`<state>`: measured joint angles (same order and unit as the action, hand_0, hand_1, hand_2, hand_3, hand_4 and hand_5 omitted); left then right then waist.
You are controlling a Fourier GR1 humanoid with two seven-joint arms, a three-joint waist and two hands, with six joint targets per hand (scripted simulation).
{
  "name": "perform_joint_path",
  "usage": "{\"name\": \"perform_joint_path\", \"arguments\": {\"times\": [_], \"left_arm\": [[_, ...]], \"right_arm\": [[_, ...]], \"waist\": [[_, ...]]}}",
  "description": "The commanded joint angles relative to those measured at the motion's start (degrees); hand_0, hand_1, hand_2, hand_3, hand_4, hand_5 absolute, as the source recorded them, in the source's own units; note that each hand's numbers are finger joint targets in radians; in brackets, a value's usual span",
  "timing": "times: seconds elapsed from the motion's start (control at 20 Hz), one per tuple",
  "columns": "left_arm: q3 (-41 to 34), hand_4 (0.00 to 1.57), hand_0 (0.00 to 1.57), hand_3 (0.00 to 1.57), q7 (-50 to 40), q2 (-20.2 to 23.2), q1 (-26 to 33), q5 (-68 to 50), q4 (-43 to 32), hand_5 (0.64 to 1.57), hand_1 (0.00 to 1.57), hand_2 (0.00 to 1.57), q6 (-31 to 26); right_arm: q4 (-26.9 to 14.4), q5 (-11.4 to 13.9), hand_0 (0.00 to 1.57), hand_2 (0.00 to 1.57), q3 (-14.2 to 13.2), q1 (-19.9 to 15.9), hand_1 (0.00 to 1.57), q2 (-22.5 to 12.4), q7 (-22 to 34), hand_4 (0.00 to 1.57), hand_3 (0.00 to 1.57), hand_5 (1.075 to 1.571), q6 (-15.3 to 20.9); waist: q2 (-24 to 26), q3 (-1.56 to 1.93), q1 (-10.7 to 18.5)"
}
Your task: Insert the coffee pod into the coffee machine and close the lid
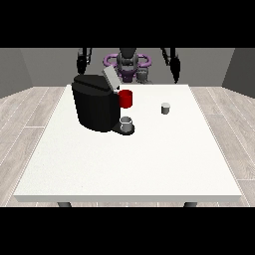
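1. A large white bench (149,164) fills the middle of the frame, with pale plank flooring around it and grey walls behind.
2. The black coffee machine (94,104) stands on the bench in the upper left part of its surface. Its grey lid (110,78) is raised and tilts up toward the top of the frame, so the machine is open.
3. A red part (126,98) sticks out from the machine's right side, just under the raised lid.
4. A small grey cup (126,124) sits on the machine's dark base plate, at the machine's lower right, below the red part.
5. The coffee pod (165,108), small, grey and with a lighter top, stands upright on the bench right of centre. It is well apart from the machine and touches nothing else.
6. The robot is small at the top centre of the frame, behind the far edge of the bench, with purple rings at its torso.
7. The hand at the view's left (81,63) hangs above and behind the machine, off the bench. Whether its fingers are open or closed cannot be told.
8. The hand at the view's right (175,67) hangs near the far right part of the bench edge, well apart from the pod. Its fingers cannot be made out either.
9. Neither hand touches the pod, the machine or the lid.
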<state>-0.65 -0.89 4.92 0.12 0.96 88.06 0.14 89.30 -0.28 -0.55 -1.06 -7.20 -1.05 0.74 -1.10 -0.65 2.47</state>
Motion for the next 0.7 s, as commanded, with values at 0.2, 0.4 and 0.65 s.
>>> {"name": "perform_joint_path", "arguments": {"times": [0.2,0.4,0.65], "left_arm": [[-2.21,0.27,0.0,0.0,9.85,0.95,0.29,-4.83,-0.55,1.571,0.0,0.0,-6.14],[-3.41,0.27,0.0,0.0,15.08,1.86,0.44,-5.96,-2.02,1.571,0.0,0.0,-8.47],[-1.96,0.21,0.0,0.0,9.86,5.13,-2.34,2.61,-1.99,1.571,0.0,0.0,-4.65]], "right_arm": [[-3.16,-0.81,0.0,0.0,-0.08,2.34,0.0,1.2,-1.67,0.13,0.0,1.571,-1.66],[-0.74,-2.63,0.0,0.0,-5.45,-0.85,0.0,3.7,-3.2,0.09,0.0,1.571,5.09],[-0.48,-0.38,0.0,0.0,-1.55,3.01,0.0,6.2,-5.57,0.27,0.0,1.571,5.59]], "waist": [[1.79,0.64,-1.73],[1.94,0.62,-2.98],[2.41,0.65,-5.08]]}}
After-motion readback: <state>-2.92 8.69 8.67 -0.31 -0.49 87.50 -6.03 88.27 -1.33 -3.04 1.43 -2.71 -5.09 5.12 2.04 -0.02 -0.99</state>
